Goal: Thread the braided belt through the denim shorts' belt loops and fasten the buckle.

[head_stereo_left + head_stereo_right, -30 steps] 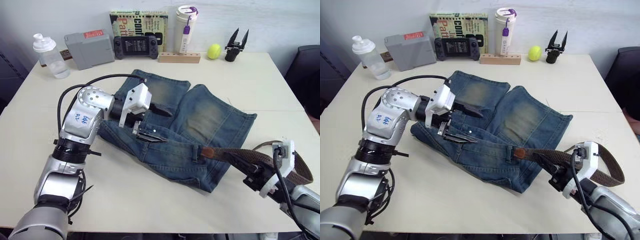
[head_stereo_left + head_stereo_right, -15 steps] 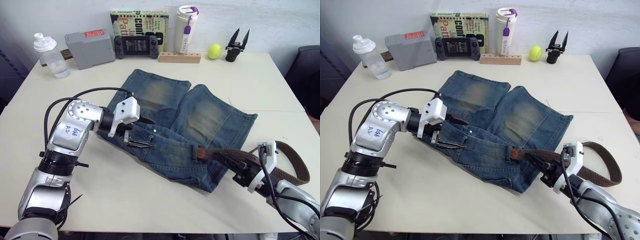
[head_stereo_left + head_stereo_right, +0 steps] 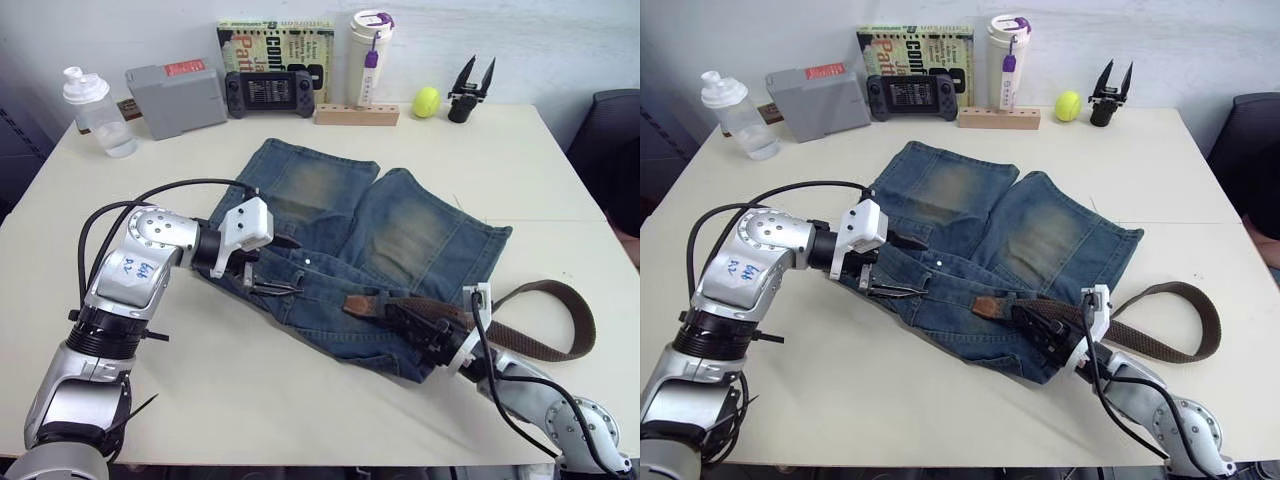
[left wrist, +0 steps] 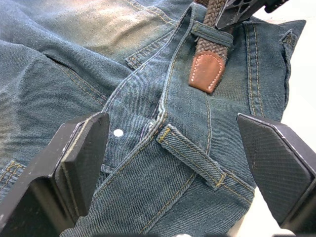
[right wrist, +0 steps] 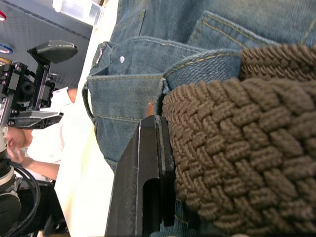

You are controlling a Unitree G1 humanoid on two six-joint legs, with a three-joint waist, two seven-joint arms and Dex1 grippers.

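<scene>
The denim shorts [image 3: 400, 230] lie flat mid-table, waistband toward me. My right gripper [image 3: 412, 324] is shut on the braided belt [image 3: 560, 320], low over the waistband's right part. The belt's tan leather tip [image 4: 207, 71] pokes out from under one of the belt loops [image 4: 212, 34]; another loop [image 4: 192, 155] lies just past it. The rest of the strap curls away to the right on the table. My left gripper [image 3: 283, 265] hovers open over the waistband's left part near the button, fingers [image 4: 81, 158] wide apart. The buckle is hidden.
Along the table's far edge stand a clear bottle [image 3: 95, 110], a grey box [image 3: 178, 97], a game controller [image 3: 262, 92], a book [image 3: 275, 45], a tumbler [image 3: 367, 55], a wooden block [image 3: 357, 114], a tennis ball [image 3: 426, 101] and a black spare gripper [image 3: 468, 88].
My right gripper has moved left along the waistband, pushing the belt's tan tip through a loop. The left gripper dropped slightly over the waistband and stays open.
</scene>
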